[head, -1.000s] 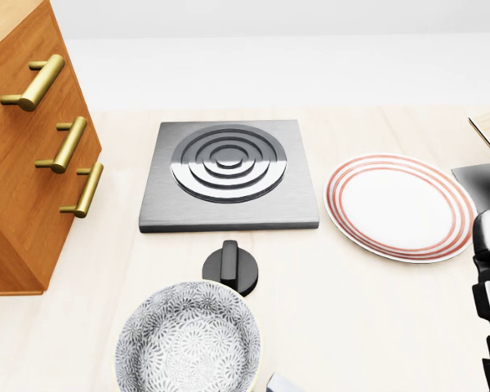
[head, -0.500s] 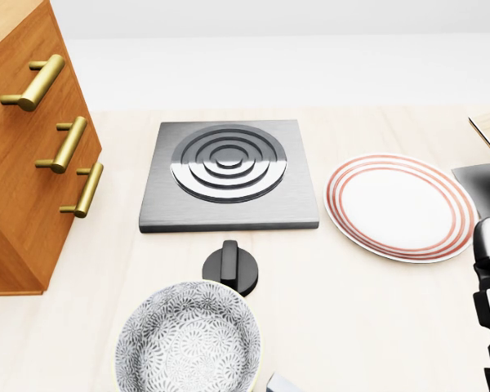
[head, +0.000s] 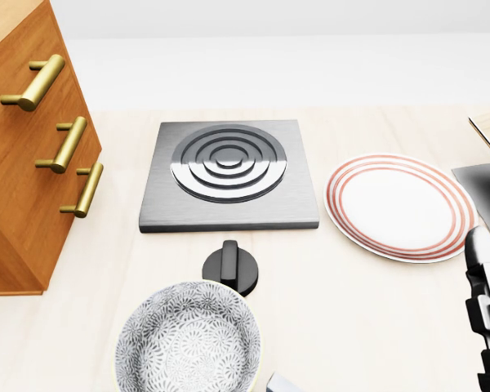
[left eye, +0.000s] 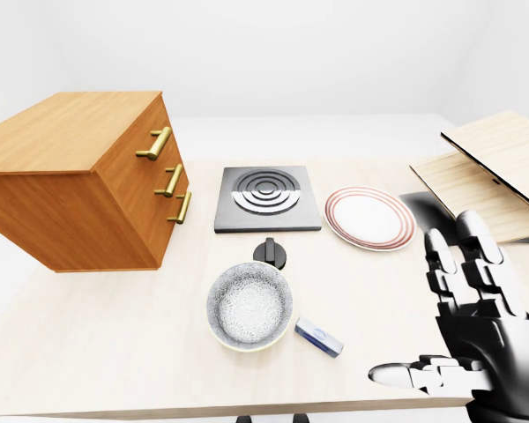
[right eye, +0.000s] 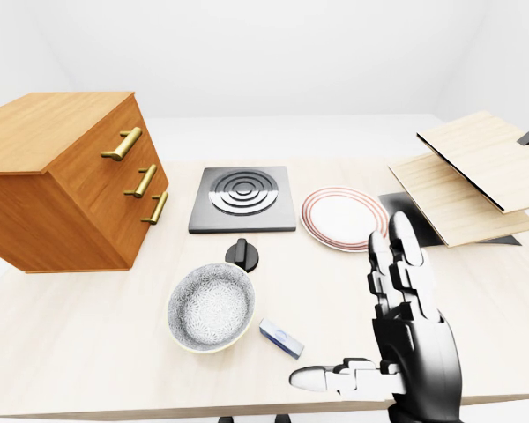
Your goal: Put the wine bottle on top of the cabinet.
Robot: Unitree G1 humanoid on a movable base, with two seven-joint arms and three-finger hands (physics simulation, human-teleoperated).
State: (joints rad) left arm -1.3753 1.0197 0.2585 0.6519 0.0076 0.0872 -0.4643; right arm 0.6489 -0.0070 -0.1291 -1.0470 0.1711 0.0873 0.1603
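One robot hand (right eye: 370, 330), my right, hovers with fingers spread, grasping nothing, low right over the desk (right eye: 88, 335); only the wine bottle's tip shows, at the upper left edge of the left eye view, and the cabinet (right eye: 57, 176) lies far left, as does the bottle.

The light is bright, even and diffuse, washing the walls and the pale table (left eye: 115, 352) almost white. Shadows are faint: a soft, short one lies under the cabinet (left eye: 79, 189) along its lower edge, and the bowl (left eye: 249, 306) below and to the right of the cabinet casts barely any. The brass handles (head: 65, 144) on the cabinet carry small glints, and the ringed metal burner (head: 229, 163) to the cabinet's right shows a smooth grey sheen (no harsh glare). Everything renders sharp, without blur; the eye views stretch the cabinet's perspective wide.
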